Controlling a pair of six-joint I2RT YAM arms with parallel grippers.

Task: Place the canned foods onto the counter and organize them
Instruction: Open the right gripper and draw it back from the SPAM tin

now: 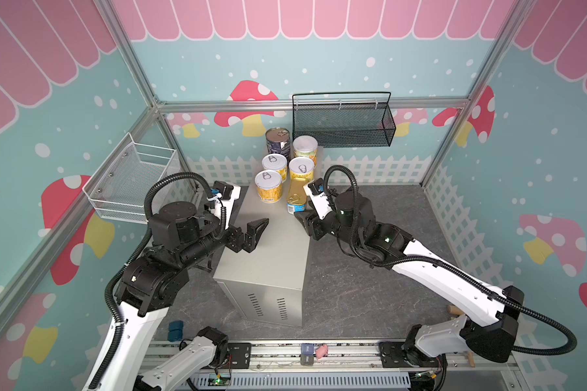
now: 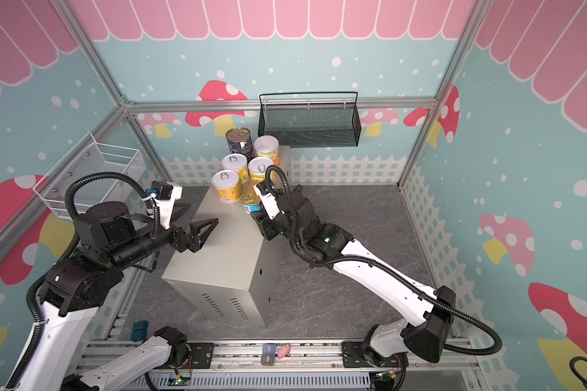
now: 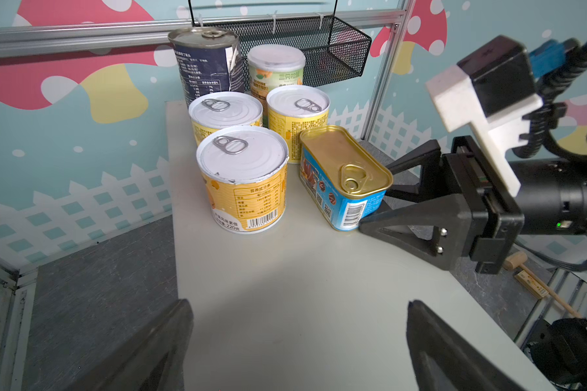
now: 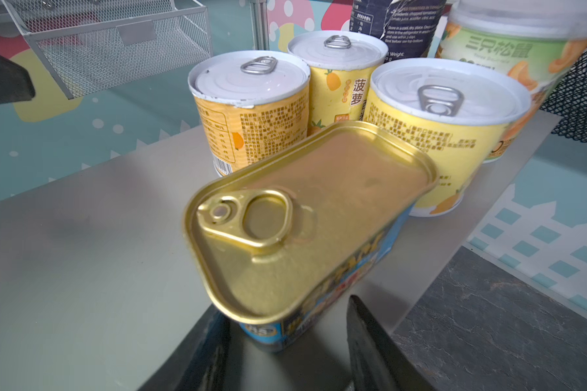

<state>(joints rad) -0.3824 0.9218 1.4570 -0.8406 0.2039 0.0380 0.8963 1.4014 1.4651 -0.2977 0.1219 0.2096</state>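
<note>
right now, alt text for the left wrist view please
Six cans stand clustered at one end of the beige counter, with the right gripper flanking the pull-tab end of the gold-topped tin. The left gripper hangs open before them.

Bright, even light falls from overhead, with soft shadows on the long beige-grey metal box (image 1: 278, 243). The flat gold-topped rectangular tin (image 4: 319, 203) shows a dull sheen. The black fingers (image 4: 370, 345) of my right gripper (image 4: 285, 306) blur, perhaps from nearness. In both top views the aluminium frame posts (image 1: 134, 64) bow at the edges.
</note>
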